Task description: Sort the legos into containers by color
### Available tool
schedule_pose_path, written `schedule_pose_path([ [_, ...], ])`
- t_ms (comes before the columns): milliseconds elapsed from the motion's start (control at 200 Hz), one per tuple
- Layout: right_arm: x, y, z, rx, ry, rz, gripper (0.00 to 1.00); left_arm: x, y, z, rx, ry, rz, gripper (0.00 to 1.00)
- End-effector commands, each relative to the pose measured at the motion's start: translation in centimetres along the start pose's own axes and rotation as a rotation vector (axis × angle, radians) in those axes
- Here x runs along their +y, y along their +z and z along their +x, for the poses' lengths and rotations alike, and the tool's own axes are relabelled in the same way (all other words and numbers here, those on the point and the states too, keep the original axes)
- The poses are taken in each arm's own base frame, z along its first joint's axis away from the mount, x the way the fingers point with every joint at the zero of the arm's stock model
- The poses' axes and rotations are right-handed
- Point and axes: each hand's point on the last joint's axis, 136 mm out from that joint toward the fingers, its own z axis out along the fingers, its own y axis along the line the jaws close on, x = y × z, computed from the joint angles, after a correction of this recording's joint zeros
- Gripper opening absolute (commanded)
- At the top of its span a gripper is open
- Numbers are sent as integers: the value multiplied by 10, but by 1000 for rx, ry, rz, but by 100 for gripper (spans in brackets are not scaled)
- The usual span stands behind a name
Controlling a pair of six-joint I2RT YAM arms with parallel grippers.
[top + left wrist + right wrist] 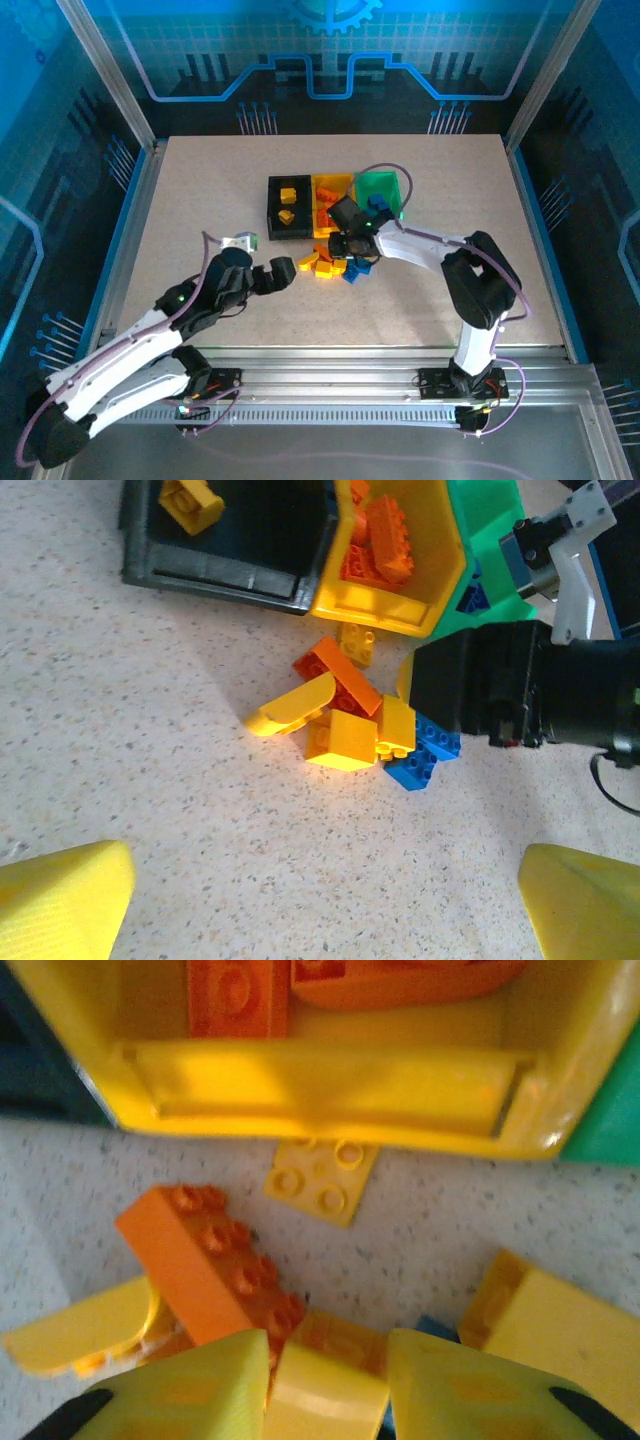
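- The left pincer (pixel 320 905) hangs spread wide above the table (pixel 150 780), holding nothing, to the left of the loose bricks
- The right pincer (pixel 325 1380) is down in the heap, its fingers (pixel 190 1395) closing over a yellow brick (pixel 325 1410), not yet gripping it
- The heap of loose bricks (pixel 350 720), yellow, orange and blue, lies on the table just in front of the yellow bin (pixel 440 570)
- A long orange brick (pixel 210 1260) leans tilted right beside the yellow one under the right pincer
- Three bins are joined in a row: the black bin (pixel 273 205) holds yellow bricks, the yellow bin orange ones, the green bin (pixel 375 183) blue ones
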Motion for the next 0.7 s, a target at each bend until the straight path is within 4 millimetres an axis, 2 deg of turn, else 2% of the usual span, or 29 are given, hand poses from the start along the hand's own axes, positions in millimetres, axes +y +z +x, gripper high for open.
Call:
schedule_pose_path([
  [0, -6, 8, -13, -4, 15, 74, 34, 23, -5, 6, -6, -32, -66, 99],
  [300, -29, 28, 27, 131, 25, 153, 22, 31, -7, 6, -10, -41, -81, 99],
  [535, -25, -1, 62, 153, -13, 126, 22, 33, -9, 2, -15, -43, -81, 99],
  [695, -12, -19, 87, 159, -75, 103, 22, 36, -8, 4, -9, -47, -88, 99],
])
